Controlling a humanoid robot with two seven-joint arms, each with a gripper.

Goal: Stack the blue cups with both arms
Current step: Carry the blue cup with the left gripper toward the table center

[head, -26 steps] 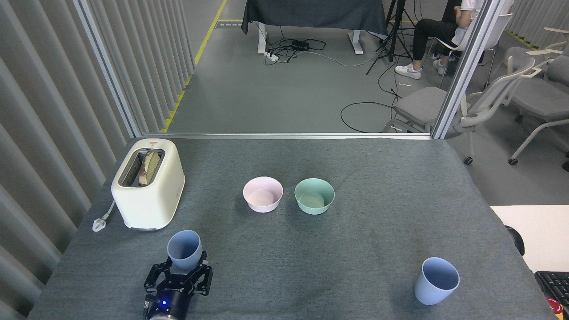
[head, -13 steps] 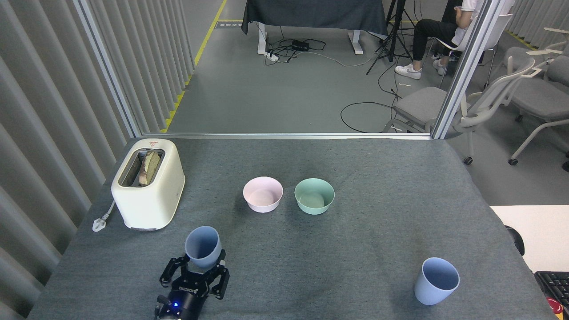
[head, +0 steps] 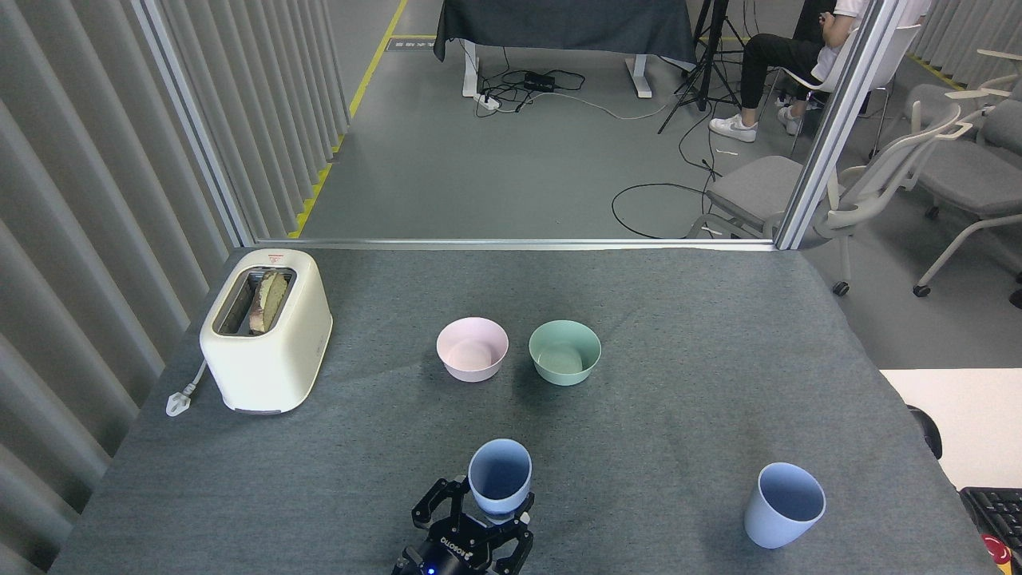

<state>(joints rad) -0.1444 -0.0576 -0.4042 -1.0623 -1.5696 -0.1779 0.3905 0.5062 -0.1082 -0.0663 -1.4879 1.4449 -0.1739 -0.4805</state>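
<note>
One light-blue cup (head: pixel 500 476) is held upright near the table's front middle, with my left gripper (head: pixel 473 519) shut around its lower body; the gripper is black, with white lettering and a small blue light. The other blue cup (head: pixel 783 505) stands alone on the grey cloth at the front right, mouth up and tilted toward the view. My right gripper is out of view.
A pink bowl (head: pixel 472 349) and a mint-green bowl (head: pixel 564 351) sit side by side mid-table. A cream toaster (head: pixel 266 330) with bread stands at the left. A white desk corner and keyboard (head: pixel 994 511) lie at the right edge. A seated person (head: pixel 786 56) is beyond the table.
My left gripper has carried its blue cup well to the right, from beside the toaster to the front middle of the table. The right-hand cup has stayed put.
</note>
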